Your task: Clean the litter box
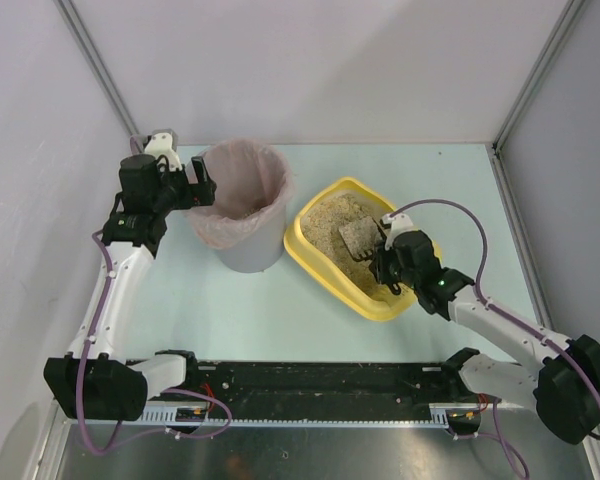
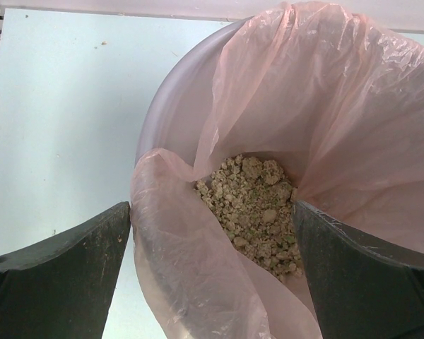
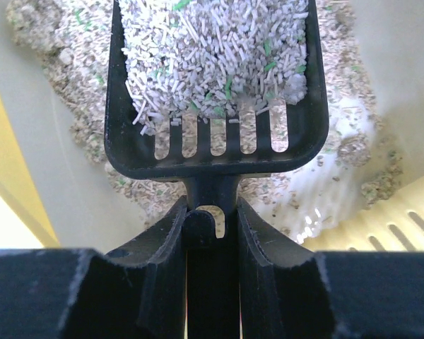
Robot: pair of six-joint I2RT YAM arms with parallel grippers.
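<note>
Pale table [image 1: 240, 310] carries litter box [image 1: 325, 285] beside pink-lined bin [image 1: 242, 250] | right wrist: right hand [image 3: 212, 215] clamps pellet-loaded scoop [image 3: 212, 152] | left wrist: left hand [image 2: 212, 268] wide astride bin rim, clumps [image 2: 251, 205] inside

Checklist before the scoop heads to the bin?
1. Grip: ok, right gripper shut on the handle of the scoop.
2. Load: ok, scoop heaped with pellets, over the litter box.
3. Bin mouth: ok, open, bag lining it, clumps at the bottom.
4. Bin steadied: not ok, left gripper open astride the bag edge.
5. Clearance over the bin rim: cannot tell.
</note>
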